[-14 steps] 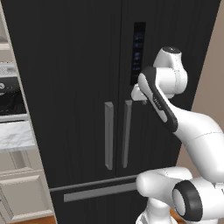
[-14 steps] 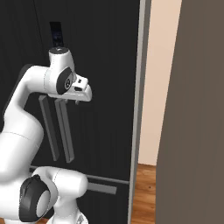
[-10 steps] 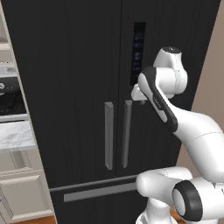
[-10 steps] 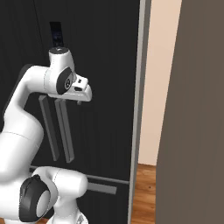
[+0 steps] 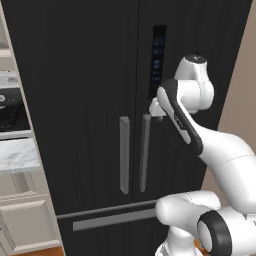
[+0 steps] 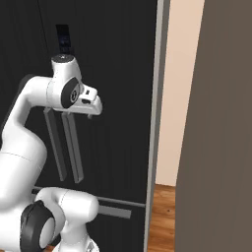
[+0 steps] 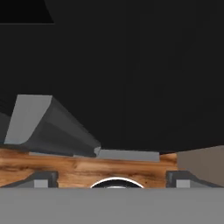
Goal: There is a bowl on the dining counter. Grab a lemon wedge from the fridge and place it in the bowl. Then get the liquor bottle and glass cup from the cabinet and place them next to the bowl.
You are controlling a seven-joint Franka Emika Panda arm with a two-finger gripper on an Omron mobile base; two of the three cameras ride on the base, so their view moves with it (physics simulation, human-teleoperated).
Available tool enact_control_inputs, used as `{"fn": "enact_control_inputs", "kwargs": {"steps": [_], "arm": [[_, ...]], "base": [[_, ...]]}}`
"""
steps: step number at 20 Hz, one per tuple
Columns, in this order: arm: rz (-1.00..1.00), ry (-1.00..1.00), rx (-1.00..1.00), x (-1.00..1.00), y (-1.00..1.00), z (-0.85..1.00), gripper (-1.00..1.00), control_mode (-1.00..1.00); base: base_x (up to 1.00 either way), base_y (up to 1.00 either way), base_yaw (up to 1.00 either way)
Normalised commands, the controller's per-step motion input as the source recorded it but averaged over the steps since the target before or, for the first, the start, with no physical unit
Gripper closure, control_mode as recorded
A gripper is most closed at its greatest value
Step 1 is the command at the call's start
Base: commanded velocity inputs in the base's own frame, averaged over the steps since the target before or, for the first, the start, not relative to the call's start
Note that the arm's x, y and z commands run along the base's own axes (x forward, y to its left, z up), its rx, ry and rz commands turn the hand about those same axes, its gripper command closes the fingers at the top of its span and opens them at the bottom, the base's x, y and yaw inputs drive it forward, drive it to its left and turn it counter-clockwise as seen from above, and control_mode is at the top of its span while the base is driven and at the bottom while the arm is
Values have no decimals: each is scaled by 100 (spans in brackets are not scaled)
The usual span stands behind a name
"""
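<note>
The tool (image 6: 91,114), wide open and empty, may slip past the right handle (image 5: 145,152) of the shut fridge (image 5: 90,75).

Home kitchen: tall black fridge (image 5: 100,100), beige drawers (image 5: 25,225) w/ marble top, wood floor (image 6: 160,216).

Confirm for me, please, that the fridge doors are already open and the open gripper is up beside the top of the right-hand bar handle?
Not quite: the fridge doors are shut, as the left base view shows. The rest holds: the gripper is open, up beside the top of the right-hand bar handle.
</note>
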Motion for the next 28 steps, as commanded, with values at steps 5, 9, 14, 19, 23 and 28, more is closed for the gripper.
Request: {"fn": "enact_control_inputs", "kwargs": {"steps": [5,9,14,19,23,28], "arm": [[-8,-31,0,-11,47,-61,-100,-100],[-11,-8,0,0,45,-46,-100,-100],[-11,0,0,0,22,-14,-100,-100],[-6,0,0,0,27,-8,-100,100],[0,0,0,0,0,0,-100,100],[0,0,0,0,0,0,-100,100]], "base": [[0,0,0],[0,0,0],[0,0,0],[-3,7,-1],[-37,40,-1],[-39,32,0]]}}
